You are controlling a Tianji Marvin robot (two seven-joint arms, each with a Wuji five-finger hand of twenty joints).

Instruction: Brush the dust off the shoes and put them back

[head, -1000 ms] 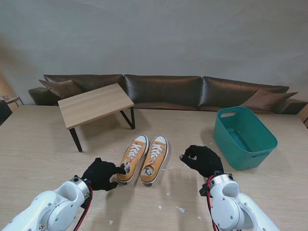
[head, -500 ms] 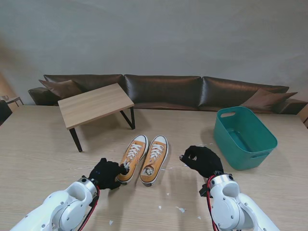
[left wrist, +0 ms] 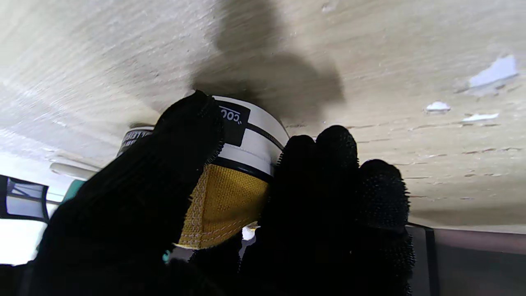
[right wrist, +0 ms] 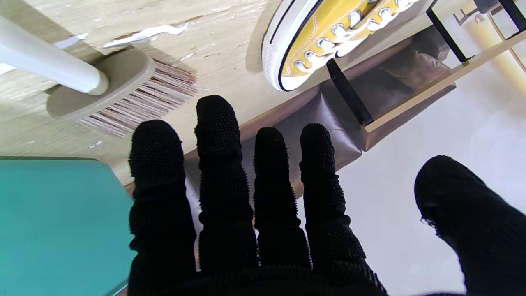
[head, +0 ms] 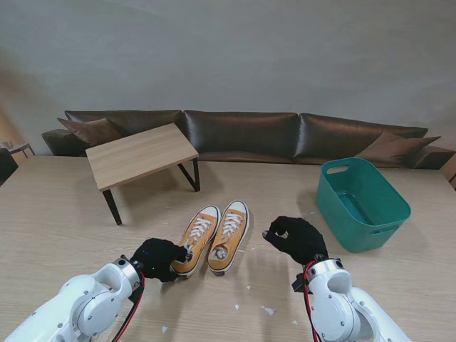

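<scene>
Two yellow canvas shoes with white soles lie side by side in the middle of the table. The left shoe point(head: 194, 242) is held at its heel point(left wrist: 230, 181) by my left hand point(head: 160, 258), thumb on one side and fingers point(left wrist: 333, 185) on the other. The right shoe point(head: 229, 236) point(right wrist: 328, 37) lies free. My right hand point(head: 296, 239) hovers to the right of the shoes, fingers point(right wrist: 218, 164) loosely curled and holding nothing. A brush point(right wrist: 119, 90) with a white handle lies on the table in the right wrist view; I cannot see it in the stand view.
A teal basket point(head: 363, 203) point(right wrist: 53, 222) stands at the right. A small wooden table point(head: 140, 154) stands at the far left, with a dark sofa point(head: 242, 135) behind it. White scraps point(head: 267, 310) are scattered on the table top near me.
My left hand has closed in on the left shoe's heel, and that shoe has shifted slightly nearer to me. The right hand has barely moved.
</scene>
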